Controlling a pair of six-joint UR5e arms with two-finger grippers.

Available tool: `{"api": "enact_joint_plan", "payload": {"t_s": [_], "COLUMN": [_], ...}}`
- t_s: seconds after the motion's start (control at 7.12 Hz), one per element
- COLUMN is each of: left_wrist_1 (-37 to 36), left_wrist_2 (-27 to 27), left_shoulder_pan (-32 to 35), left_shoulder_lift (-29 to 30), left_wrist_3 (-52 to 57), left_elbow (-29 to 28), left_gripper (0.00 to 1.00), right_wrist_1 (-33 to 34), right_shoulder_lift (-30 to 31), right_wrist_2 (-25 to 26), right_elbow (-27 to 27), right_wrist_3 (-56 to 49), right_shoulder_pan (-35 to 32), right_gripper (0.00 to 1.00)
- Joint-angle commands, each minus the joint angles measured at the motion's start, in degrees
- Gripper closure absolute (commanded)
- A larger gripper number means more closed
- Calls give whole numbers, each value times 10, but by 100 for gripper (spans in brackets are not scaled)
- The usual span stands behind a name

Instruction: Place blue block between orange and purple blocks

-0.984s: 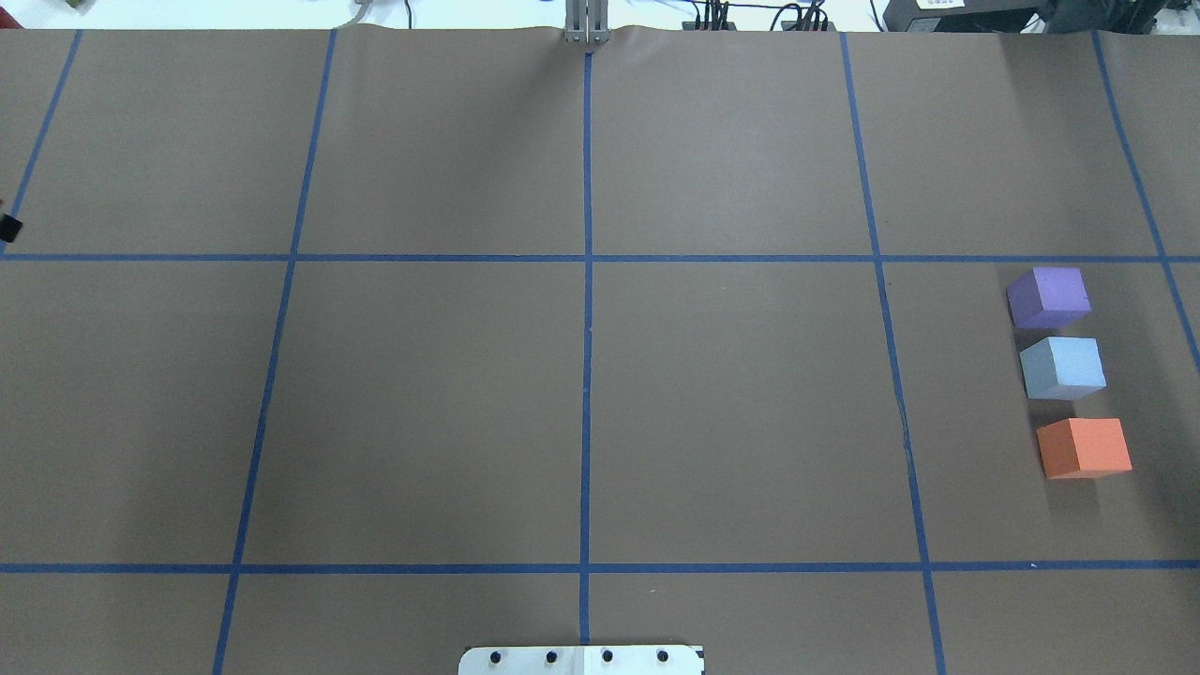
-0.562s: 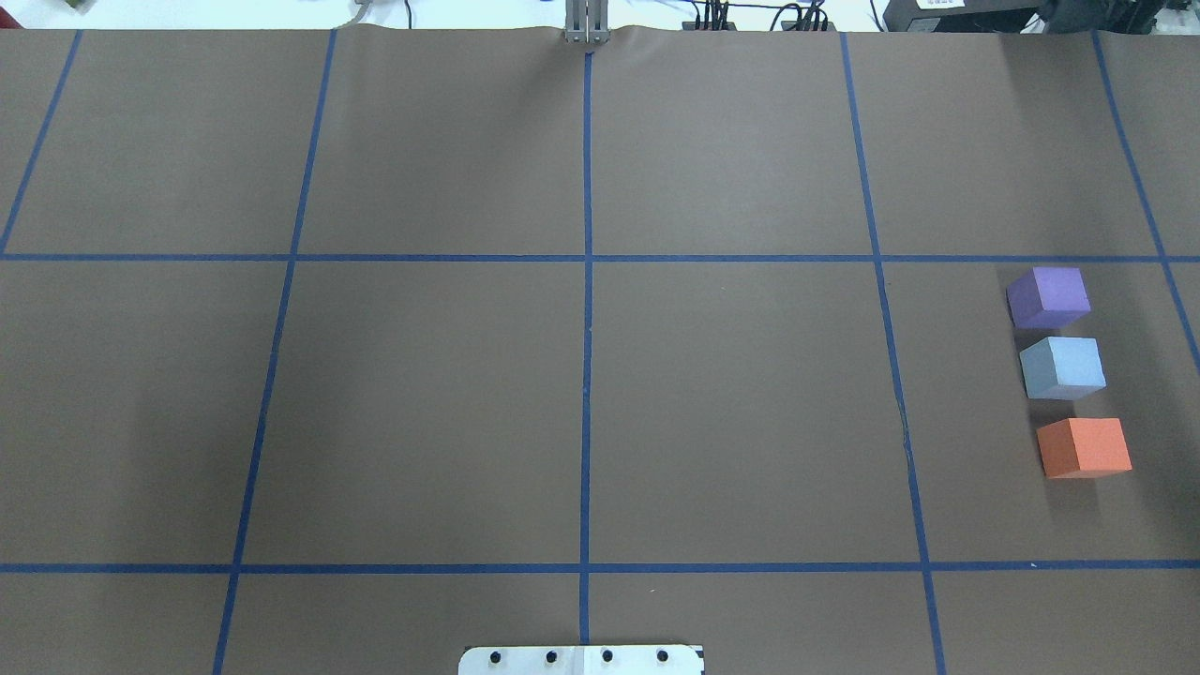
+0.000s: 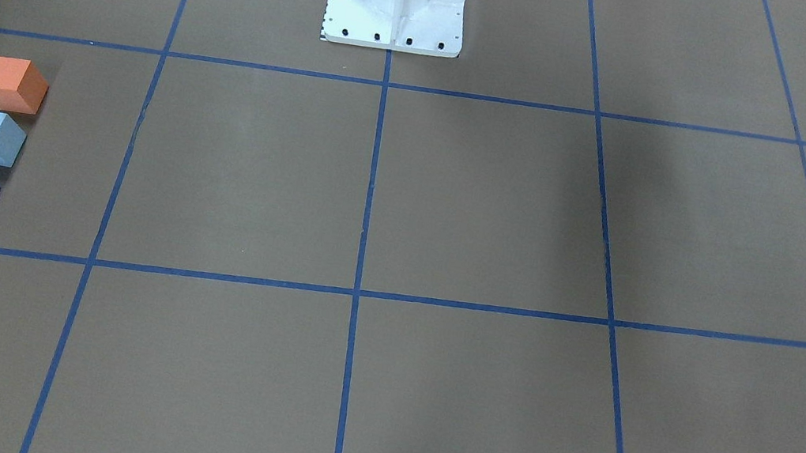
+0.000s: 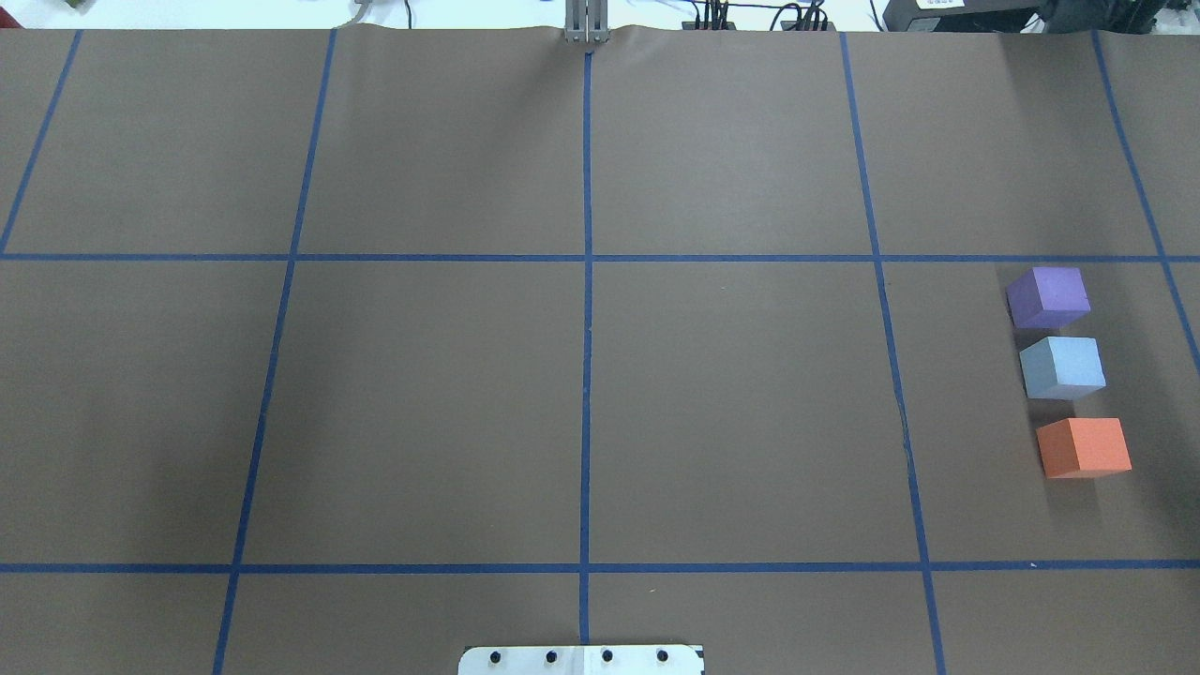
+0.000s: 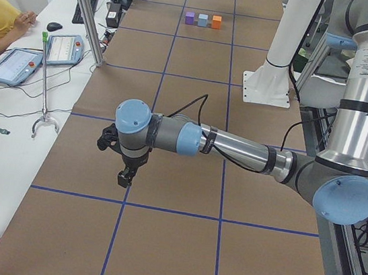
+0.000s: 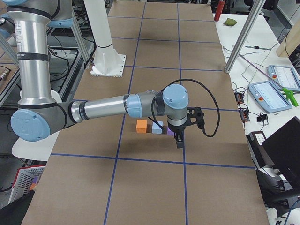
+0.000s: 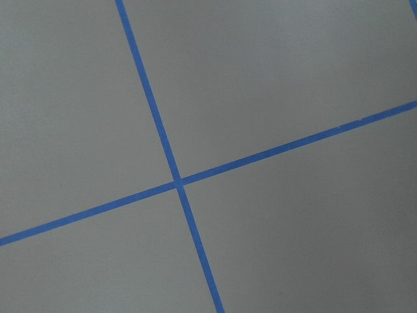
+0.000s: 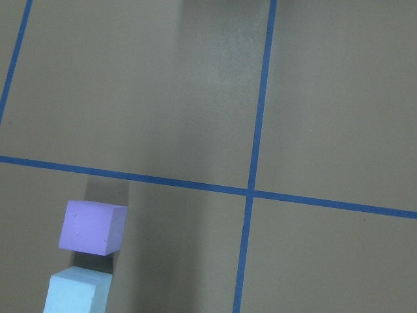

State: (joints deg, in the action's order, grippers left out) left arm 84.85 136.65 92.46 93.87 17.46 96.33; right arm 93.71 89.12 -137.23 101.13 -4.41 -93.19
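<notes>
Sitting in a row of 3 on the robot's right side of the brown paper (image 4: 422, 403): purple block (image 4: 1048, 297) farthest from the robot, blue block (image 4: 1062, 367) in the middle, orange block (image 4: 1084, 448) nearest. Blue lies between the other 2, just beside each, with a thin gap either side; all 3 rest flat within 1 square of the blue tape grid (image 4: 587, 258). Right gripper (image 6: 178, 142) hangs low over the paper near the purple end of the row, pointing down, touching no block; it shows only in the right side view, so I cannot tell how its jaws stand. Left gripper (image 5: 123, 179) hangs over bare paper toward the table's other end, well apart from the blocks; seen only from the left side view, spread likewise impossible to tell. White robot base (image 3: 396, 2) stands at the table's edge, on the centre line.
</notes>
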Motion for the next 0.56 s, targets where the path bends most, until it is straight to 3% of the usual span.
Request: {"api": "enact_joint_plan", "payload": {"t_s": [0.0,0.14,0.42], "left_wrist_1": [-4,-4,-3], "left_wrist_2": [-23,-23,-21], "left_shoulder_pan": [4,4,3], "left_shoulder_lift": [-4,-5,-2], "left_wrist_3": [56,55,19], "left_elbow": [-22,-26,-28], "left_gripper": [0,0,0], "right_wrist_1": [1,36,46], "right_shoulder_lift": [3,1,3], "right_wrist_2": [-1,0,2], "right_elbow": [-1,7,5], "right_wrist_3": [-1,-2,-16], "right_shoulder_pan": [10,12,14], "right_gripper": [0,0,0]}}
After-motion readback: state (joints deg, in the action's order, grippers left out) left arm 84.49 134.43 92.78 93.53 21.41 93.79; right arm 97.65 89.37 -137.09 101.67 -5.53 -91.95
